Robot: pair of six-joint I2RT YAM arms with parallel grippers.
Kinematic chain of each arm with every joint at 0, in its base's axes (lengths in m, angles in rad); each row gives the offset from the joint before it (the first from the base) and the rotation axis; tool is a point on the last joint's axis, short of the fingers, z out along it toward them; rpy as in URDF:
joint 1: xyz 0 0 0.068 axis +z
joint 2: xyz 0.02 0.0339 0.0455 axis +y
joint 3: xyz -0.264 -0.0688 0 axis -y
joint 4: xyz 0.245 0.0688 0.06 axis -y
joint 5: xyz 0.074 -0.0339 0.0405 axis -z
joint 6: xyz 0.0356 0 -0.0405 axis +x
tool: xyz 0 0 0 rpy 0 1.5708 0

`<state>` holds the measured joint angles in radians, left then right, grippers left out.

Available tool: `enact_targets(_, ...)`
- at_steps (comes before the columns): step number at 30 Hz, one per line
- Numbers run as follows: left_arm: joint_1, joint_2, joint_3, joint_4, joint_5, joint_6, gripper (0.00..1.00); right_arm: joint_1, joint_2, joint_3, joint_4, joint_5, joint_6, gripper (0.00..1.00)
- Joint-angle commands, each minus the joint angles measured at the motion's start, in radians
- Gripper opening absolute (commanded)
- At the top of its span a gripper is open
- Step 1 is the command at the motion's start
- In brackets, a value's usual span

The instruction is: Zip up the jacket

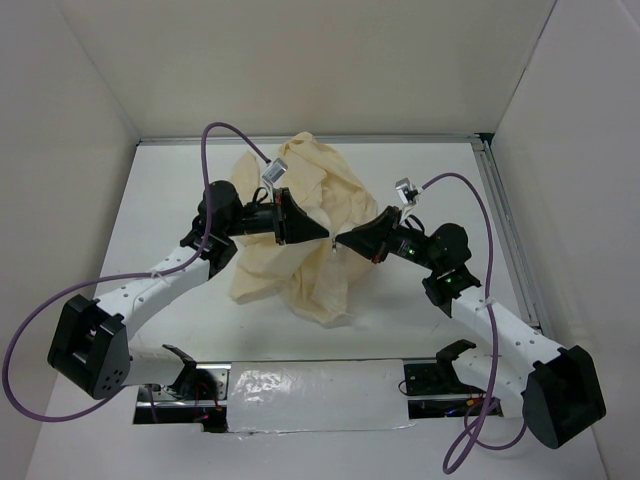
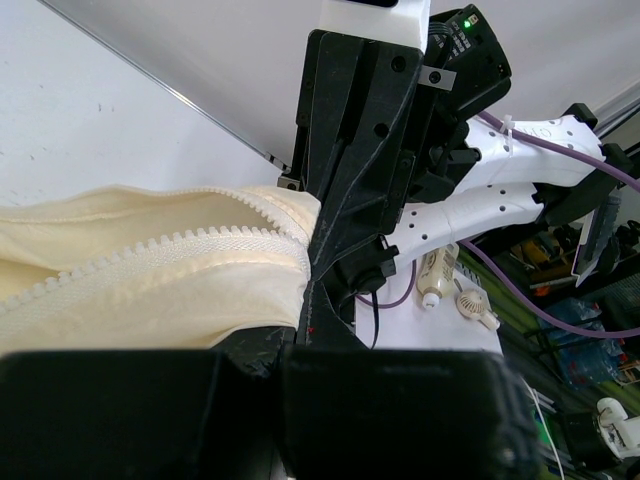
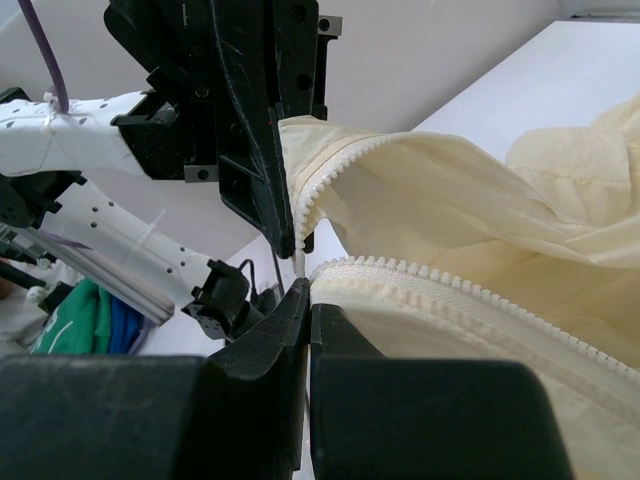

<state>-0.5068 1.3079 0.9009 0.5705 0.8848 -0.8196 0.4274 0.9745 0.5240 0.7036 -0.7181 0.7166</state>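
**Two zipper ends held tip to tip**

The jacket (image 1: pixel 318 190) is heaped on the surface (image 1: pixel 165 190), mostly beneath and beyond the two claws. Its open front edge is raised between them. The left claw (image 1: pixel 326 237) and the right claw (image 1: pixel 344 242) are each pinched shut on one zipper edge of the jacket, with their tips almost meeting.

The coming move is judged to turn on the small gap just ahead of each tip, where the two ends must be mated. Neither arm is nearer to it.

In the right wrist view, the lower row of teeth (image 3: pixel 450 290) is seen running away to the right of that claw's tip. The upper row (image 3: pixel 320 185) climbs to the opposite claw. The top view shows only the meeting of the claws, and the teeth are not resolved there. Whether a slider is present cannot be told.
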Motion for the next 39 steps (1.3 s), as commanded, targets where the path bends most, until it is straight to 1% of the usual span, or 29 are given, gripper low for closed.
enact_targets(1, 0.004, 0.005, -0.002, 0.072, 0.011, -0.006, 0.0, -0.006, -0.013, 0.047, 0.05, -0.012, -0.002, 0.0)
enact_targets(9, 0.004, -0.007, -0.011, 0.066, -0.003, 0.007, 0.0, -0.007, -0.022, 0.047, 0.063, -0.01, 0.004, 0.0)
enact_targets(16, 0.004, 0.001, -0.02, 0.08, 0.022, -0.009, 0.0, -0.009, -0.008, 0.062, 0.085, -0.021, 0.023, 0.0)
enact_targets(19, 0.004, -0.001, -0.023, 0.083, 0.009, -0.009, 0.0, -0.004, 0.0, 0.07, 0.063, -0.033, 0.015, 0.0)
enact_targets(28, 0.004, -0.045, -0.03, 0.074, -0.012, 0.002, 0.0, -0.006, -0.034, 0.067, -0.061, -0.004, -0.039, 0.0)
enact_targets(33, 0.005, -0.059, -0.028, 0.068, -0.03, 0.007, 0.0, -0.004, -0.033, 0.061, -0.061, -0.023, -0.037, 0.0)
enact_targets(39, 0.002, -0.039, -0.023, 0.078, -0.012, -0.003, 0.0, -0.006, -0.034, 0.061, -0.03, -0.029, -0.025, 0.0)
